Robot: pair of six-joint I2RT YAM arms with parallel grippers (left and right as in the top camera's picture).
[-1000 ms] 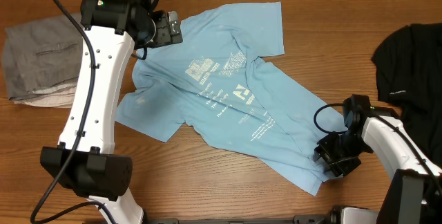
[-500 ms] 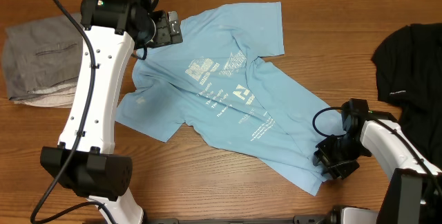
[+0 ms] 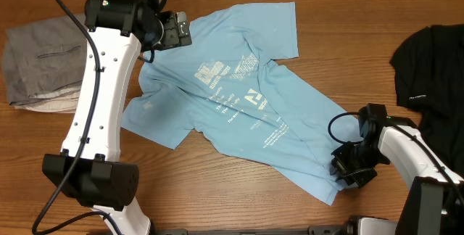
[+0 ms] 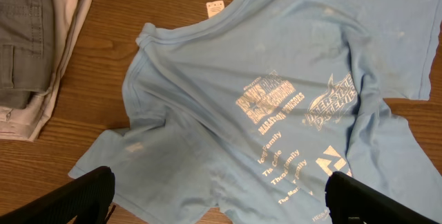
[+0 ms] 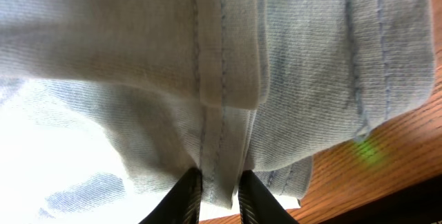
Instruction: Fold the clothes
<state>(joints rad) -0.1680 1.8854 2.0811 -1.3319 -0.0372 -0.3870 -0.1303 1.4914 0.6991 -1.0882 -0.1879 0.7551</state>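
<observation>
right gripper (image 3: 353,169) nudged slightly toward own base, clamped on t-shirt (image 3: 239,101) hem; left gripper (image 4: 219,195) spread wide, empty, shirt beneath.

Matt light blue knit T-shirt (image 3: 239,108), smooth grained wood table (image 3: 348,46), glossy white plastic arm casing (image 3: 98,97), matt grey cloth (image 3: 36,61)

Warm brown wooden counter (image 3: 348,39), filling the overhead view almost to the top edge. Grain running left to right, with long straight seams between the boards. Lit softly and evenly from above, with only faint shadows. At the left edge, toward the far corner, a folded grey pile (image 3: 36,61). At the right edge, a heap of black cloth (image 3: 435,61). In the right wrist view, a strip of the same wood at lower right, marked by a small green spot of light (image 5: 366,149).
</observation>
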